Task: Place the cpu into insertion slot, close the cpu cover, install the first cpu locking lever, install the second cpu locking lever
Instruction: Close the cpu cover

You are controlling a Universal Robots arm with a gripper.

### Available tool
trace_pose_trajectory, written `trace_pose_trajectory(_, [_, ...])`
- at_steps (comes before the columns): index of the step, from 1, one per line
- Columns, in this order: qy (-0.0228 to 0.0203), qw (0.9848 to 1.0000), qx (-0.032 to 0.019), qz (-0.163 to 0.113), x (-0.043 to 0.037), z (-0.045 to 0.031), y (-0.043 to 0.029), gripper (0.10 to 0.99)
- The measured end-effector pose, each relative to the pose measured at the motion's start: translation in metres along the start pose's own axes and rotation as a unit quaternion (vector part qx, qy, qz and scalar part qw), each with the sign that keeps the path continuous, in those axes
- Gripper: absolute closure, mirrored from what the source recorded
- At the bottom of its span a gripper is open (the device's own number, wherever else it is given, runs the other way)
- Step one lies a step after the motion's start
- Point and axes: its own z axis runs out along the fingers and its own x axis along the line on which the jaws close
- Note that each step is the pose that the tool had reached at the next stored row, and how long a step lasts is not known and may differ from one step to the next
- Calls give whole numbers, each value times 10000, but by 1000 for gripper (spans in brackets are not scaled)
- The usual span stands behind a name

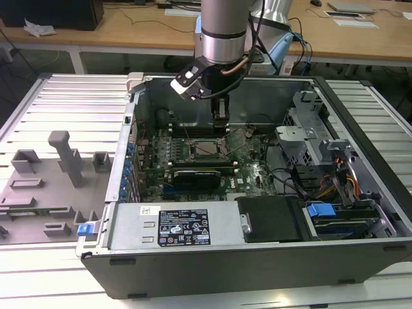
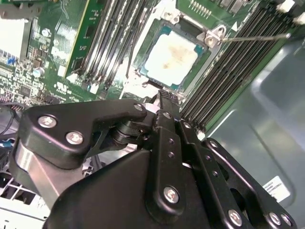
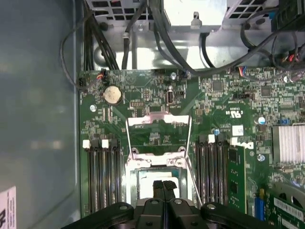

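Hanging inside an open case [image 1: 212, 267], the arm points its gripper [image 1: 221, 131] straight down at the green board [image 1: 257, 170].

- Gripper: in the first wrist view the two black fingers [image 3: 157, 187] are pressed flat together with only a seam between them and nothing held. The same shows in the second wrist view, where the gripper [image 2: 166, 97] tip sits at the slot's near edge, just beside the cpu.
- Cpu [image 2: 170, 56]: a small flat square with a pale silver-beige top and faint brownish smudges across the middle. It lies seated flat in the slot [image 3: 155, 163], with a thin teal border showing around it. In the first wrist view the cpu [image 3: 144, 185] shows as a pale patch partly behind the fingertips.
- Cover [image 3: 158, 120]: a thin silver frame, swung open off the slot on the side toward the cables. The board shows through its cut-out middle, and it is not down over the cpu.
- Lever [image 2: 252, 36]: a thin metal rod running out from the slot's corner bracket and across the black memory slots [image 2: 224, 71], not latched down.
- In the exterior view the slot [image 1: 207, 149] lies directly under the fingertips, near the middle of the board.
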Motion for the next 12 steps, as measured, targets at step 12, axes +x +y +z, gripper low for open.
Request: trace_pose_trajectory(12, [-2, 10000, 29, -1, 12, 21, 398, 980])
